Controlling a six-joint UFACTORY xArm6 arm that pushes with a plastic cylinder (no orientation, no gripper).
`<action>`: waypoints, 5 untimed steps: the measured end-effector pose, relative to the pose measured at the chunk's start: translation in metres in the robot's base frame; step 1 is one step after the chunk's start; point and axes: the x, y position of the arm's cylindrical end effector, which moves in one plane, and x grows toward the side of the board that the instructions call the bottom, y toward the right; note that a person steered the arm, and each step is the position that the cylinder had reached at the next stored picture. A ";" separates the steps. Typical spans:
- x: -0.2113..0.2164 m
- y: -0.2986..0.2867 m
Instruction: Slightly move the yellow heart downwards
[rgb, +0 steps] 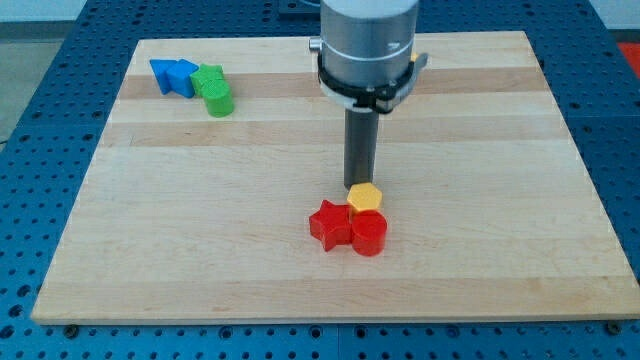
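The rod's tip (359, 187), gripperless and holding nothing, was set just beyond the small yellow block (366, 197), its shape a hexagon, a short nearward push remaining, with the red star block (329, 223) and red cylinder block (369, 234) touching it in front.

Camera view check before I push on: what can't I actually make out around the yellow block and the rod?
- My tip: its very end meets the yellow block at that block's upper edge; actual contact cannot be told.
- Yellow block: the red cylinder covers its lower part, but its top face is clearly a hexagon.
- Arm: cut off by the view's top.
- Blue block and green blocks, upper left: too small and bunched to name shapes.
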 end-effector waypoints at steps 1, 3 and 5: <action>-0.007 0.044; -0.139 0.183; -0.251 0.137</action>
